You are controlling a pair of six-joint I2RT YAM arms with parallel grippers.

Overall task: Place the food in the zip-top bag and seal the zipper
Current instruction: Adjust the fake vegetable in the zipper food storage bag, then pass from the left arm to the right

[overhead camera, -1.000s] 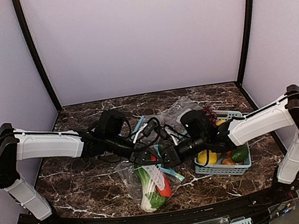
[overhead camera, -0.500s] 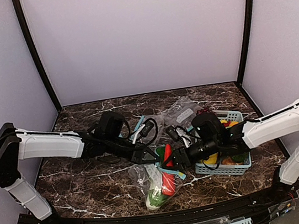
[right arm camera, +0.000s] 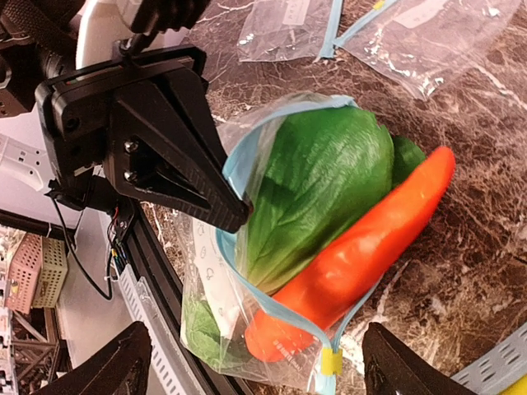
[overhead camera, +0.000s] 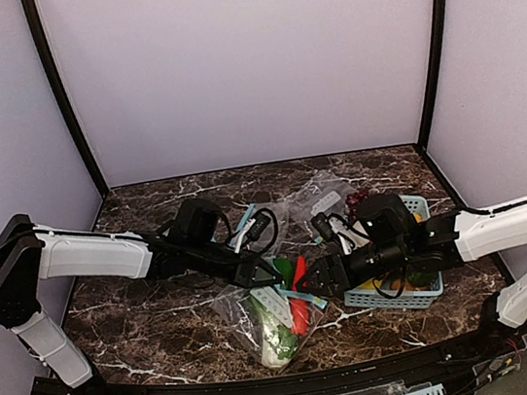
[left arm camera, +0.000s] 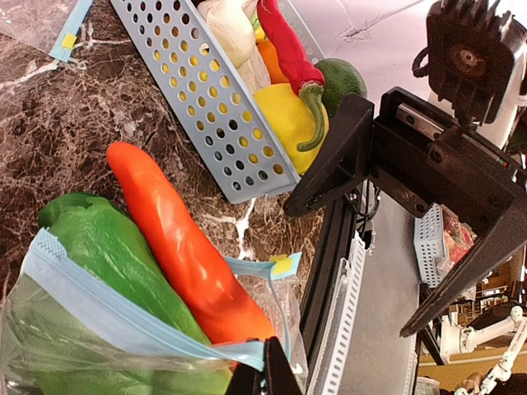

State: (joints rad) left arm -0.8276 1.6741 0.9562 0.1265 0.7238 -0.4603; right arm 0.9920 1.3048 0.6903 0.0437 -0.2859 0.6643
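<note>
The zip-top bag [right arm camera: 204,284] lies with its mouth open. The left gripper [right arm camera: 237,216] pinches the bag's light-blue zipper [right arm camera: 313,103] at the rim. A leafy green vegetable [right arm camera: 321,181] fills the mouth, and beside it a red-orange tapered vegetable [right arm camera: 362,247] sits half inside. The right gripper [right arm camera: 251,350] is spread wide over the bag.

You have three views: one overhead, two at the wrists.
Your top camera looks down from behind the arm bases over the table [overhead camera: 134,324]; both wrist cameras sit close, facing each other across the zip-top bag [left arm camera: 33,333].
</note>
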